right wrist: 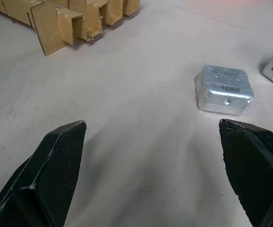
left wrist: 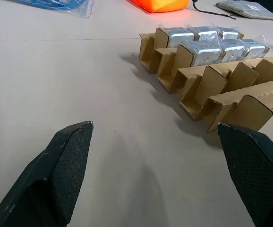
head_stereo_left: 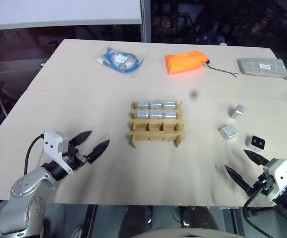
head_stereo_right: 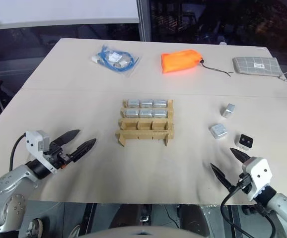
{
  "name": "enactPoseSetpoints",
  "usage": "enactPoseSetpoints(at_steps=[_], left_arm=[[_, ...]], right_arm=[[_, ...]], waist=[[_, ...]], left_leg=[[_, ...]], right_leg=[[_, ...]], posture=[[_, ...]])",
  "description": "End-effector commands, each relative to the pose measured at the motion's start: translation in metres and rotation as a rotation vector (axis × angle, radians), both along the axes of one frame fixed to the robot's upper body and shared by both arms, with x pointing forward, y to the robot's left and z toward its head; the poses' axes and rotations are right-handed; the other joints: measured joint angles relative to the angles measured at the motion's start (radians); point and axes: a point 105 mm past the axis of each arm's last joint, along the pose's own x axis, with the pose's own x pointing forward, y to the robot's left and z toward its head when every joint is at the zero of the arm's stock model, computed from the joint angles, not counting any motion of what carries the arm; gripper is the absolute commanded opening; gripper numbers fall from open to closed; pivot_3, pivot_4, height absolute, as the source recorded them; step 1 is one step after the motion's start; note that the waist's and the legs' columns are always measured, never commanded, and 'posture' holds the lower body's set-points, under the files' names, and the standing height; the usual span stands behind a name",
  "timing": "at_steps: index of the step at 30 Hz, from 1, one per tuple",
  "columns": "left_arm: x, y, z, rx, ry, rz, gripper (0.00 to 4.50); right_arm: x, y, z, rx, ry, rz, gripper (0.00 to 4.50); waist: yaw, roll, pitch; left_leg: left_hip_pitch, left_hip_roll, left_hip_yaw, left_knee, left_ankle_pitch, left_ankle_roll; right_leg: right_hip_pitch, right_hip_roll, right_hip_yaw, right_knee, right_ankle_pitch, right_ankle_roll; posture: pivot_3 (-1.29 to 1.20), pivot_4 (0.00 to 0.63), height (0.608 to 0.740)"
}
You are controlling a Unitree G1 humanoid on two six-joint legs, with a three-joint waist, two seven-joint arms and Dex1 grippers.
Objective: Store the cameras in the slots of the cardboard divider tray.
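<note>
Tray: low brown cardboard divider tray [head_stereo_left: 156, 124] mid-table, six silver-grey boxy cameras [head_stereo_left: 156, 110] fill its two far rows, near row of three slots empty | Left for you: three loose cameras [head_stereo_left: 229, 132] to its right | Writing: a CE mark on the nearest | Claws: left gripper [head_stereo_left: 95, 144] and right gripper [head_stereo_left: 244, 167] both spread, holding nothing.

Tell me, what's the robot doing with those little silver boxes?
It is packing small silver-grey cameras into the brown cardboard divider tray. Six already fill the two far rows; the near row is empty. Three loose cameras lie on the beige table at the robot's right: a tilted one, a flat one and a black-faced one. The left gripper and right gripper hold nothing, jaws open.
</note>
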Motion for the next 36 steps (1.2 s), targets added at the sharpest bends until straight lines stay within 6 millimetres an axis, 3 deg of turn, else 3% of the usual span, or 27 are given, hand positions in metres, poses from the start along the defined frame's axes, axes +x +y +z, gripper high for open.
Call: enactPoseSetpoints(at_steps=[1, 3, 9, 16, 22, 26, 33, 36], left_arm=[[0.001, -0.002, 0.016, -0.028, -0.061, -0.015, 4.41], [0.005, -0.003, 0.026, -0.073, -0.098, -0.026, 4.41], [0.012, -0.008, 0.057, -0.139, -0.203, -0.096, 4.41], [-0.006, -0.06, 0.076, -0.037, -0.238, -0.438, 4.41], [-0.018, -0.081, 0.083, -0.04, -0.242, -0.543, 4.41], [-0.025, -0.087, 0.083, -0.025, -0.229, -0.59, 4.41], [-0.035, -0.096, 0.077, -0.002, -0.191, -0.687, 4.41], [-0.039, -0.098, 0.075, 0.003, -0.178, -0.723, 4.41]], right_arm=[[0.01, 0.001, 0.019, 0.01, -0.069, -0.04, 4.5], [0.026, 0.0, 0.033, 0.038, -0.102, -0.113, 4.5], [0.056, -0.008, 0.046, -0.072, -0.056, -0.259, 4.5], [0.089, -0.022, 0.057, -0.052, 0.012, -0.327, 4.5], [0.083, -0.017, 0.038, -0.081, 0.126, -0.221, 4.5], [0.082, -0.022, 0.025, -0.094, 0.18, -0.241, 4.5], [0.086, -0.02, 0.031, -0.08, 0.17, -0.276, 4.5], [0.086, -0.029, 0.034, -0.094, 0.173, -0.347, 4.5]], waist=[[0.0, 0.0, 0.0], [-0.002, 0.0, 0.0], [0.003, 0.0, -0.001], [0.0, 0.0, -0.001], [0.004, 0.0, -0.001], [-0.001, 0.0, -0.001], [-0.001, 0.0, -0.001], [0.0, 0.0, -0.001]], left_leg=[[0.0, 0.0, 0.0, 0.0, 0.0, 0.0], [0.0, 0.0, 0.0, 0.0, 0.0, 0.0], [0.0, 0.0, 0.0, 0.003, 0.0, 0.0], [-0.001, -0.002, 0.0, 0.003, 0.003, 0.005], [-0.001, -0.002, 0.0, 0.003, 0.003, 0.006], [-0.001, -0.002, 0.001, 0.003, 0.002, 0.006], [0.001, -0.001, 0.002, 0.004, 0.003, 0.006], [0.001, -0.001, 0.002, 0.004, 0.003, 0.006]], right_leg=[[0.0, 0.0, 0.0, 0.0, 0.0, 0.0], [0.0, 0.0, 0.0, 0.0, 0.0, 0.0], [0.0, 0.0, -0.001, 0.003, 0.0, 0.0], [0.001, 0.001, -0.001, 0.002, 0.0, 0.0], [0.001, 0.002, -0.002, 0.002, 0.0, 0.0], [0.001, 0.005, -0.003, 0.002, 0.0, 0.001], [0.001, 0.011, -0.002, 0.004, 0.0, 0.001], [0.001, 0.011, -0.002, 0.004, 0.0, 0.001]], posture=[[0.0, 0.15, 0.74], [0.0, 0.15, 0.74], [0.0, 0.15, 0.74], [0.0, 0.15, 0.74], [0.0, 0.15, 0.74], [0.0, 0.15, 0.74], [0.0, 0.15, 0.74], [0.0, 0.15, 0.74]])
